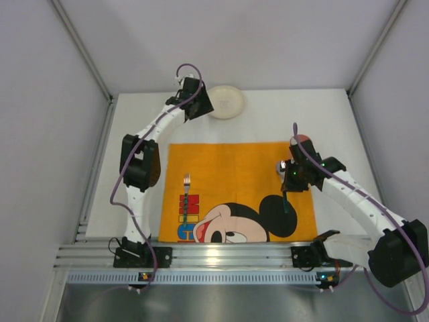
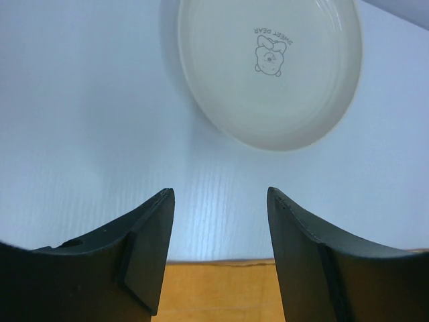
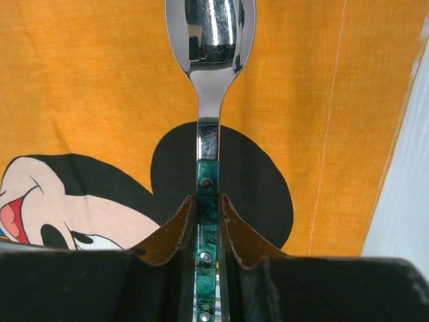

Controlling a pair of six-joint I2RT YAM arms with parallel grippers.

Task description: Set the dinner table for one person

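Observation:
The white dinner table [image 1: 268,124] carries an orange Mickey Mouse placemat [image 1: 234,174]. A fork [image 1: 186,191] lies on the mat's left part, tines pointing away. A cream plate [image 1: 226,102] sits on the table beyond the mat; it also shows in the left wrist view [image 2: 268,67]. My left gripper [image 1: 199,102] is open and empty just left of the plate, above the bare table [image 2: 221,194]. My right gripper [image 1: 289,182] is shut on the green handle of a spoon [image 3: 209,40], held over Mickey's ear near the mat's right edge [image 3: 208,201].
A red round item [image 1: 303,139] is partly hidden behind the right wrist, on the table just past the mat's far right corner. Grey walls close the table in on the left, right and back. A metal rail [image 1: 221,255] runs along the near edge.

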